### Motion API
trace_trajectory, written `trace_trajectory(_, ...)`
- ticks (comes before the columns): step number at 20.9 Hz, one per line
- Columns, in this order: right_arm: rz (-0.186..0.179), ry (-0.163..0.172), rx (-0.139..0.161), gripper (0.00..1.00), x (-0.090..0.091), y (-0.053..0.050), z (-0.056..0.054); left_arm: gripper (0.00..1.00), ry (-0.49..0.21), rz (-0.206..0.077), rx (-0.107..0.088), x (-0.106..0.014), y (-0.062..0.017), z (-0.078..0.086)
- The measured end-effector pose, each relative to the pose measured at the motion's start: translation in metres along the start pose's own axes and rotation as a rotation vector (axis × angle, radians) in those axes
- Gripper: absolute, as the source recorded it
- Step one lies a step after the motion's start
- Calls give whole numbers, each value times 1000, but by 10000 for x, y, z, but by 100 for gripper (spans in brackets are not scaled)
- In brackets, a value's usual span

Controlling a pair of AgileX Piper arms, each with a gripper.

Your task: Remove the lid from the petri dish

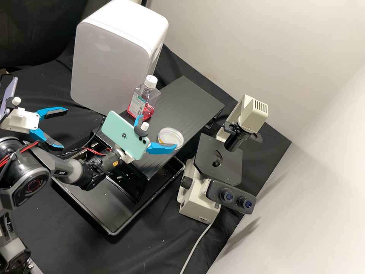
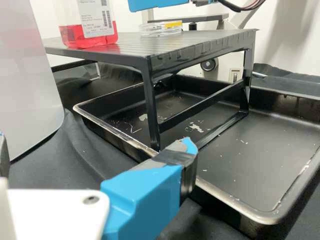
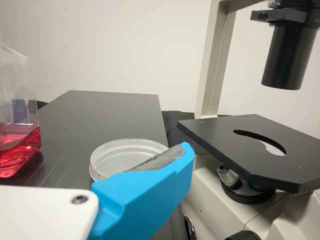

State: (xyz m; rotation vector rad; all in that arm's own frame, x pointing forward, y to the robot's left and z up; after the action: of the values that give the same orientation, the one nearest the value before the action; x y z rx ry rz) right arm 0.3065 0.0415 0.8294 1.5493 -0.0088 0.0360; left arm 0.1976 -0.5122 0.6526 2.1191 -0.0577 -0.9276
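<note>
High view: the right gripper (image 1: 156, 137) hangs spread and empty, the petri dish (image 1: 171, 137) just at its 3 o'clock. Far toward 9 o'clock, the left gripper (image 1: 62, 128) is released too.

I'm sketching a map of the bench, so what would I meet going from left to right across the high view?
left gripper → bottle of red liquid → petri dish → microscope
</note>
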Motion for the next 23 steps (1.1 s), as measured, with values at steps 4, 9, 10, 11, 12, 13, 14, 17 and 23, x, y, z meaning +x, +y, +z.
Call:
trace_trajectory(4, 0, 0, 0, 100, 0, 0, 0, 100, 0, 0, -2, 0, 0, 0)
trace_trajectory(9, 1, -1, 0, 100, 0, 2, 2, 100, 0, -1, -15, 1, -2, 0)
trace_trajectory(10, 7, 3, 0, 100, 0, 10, 1, 100, 0, -1, -15, 1, -2, 0)
trace_trajectory(11, 11, 6, -2, 100, -4, 15, 5, 100, 0, -1, -15, 1, -2, 0)
trace_trajectory(12, 12, 17, -3, 100, -16, 16, 10, 100, -2, -1, -16, 0, -2, 1)
trace_trajectory(13, 15, 14, -1, 100, -36, 13, 31, 100, -2, -1, -22, 0, -2, 1)
trace_trajectory(14, 16, 15, 4, 100, -50, -3, 46, 100, -1, -3, -25, 1, -6, 1)
trace_trajectory(17, 7, 12, 12, 100, -78, -69, 124, 100, -1, -3, -26, 1, -6, 1)
trace_trajectory(23, -31, -25, 15, 100, -118, -216, 265, 100, -1, -3, -26, 2, -8, 0)
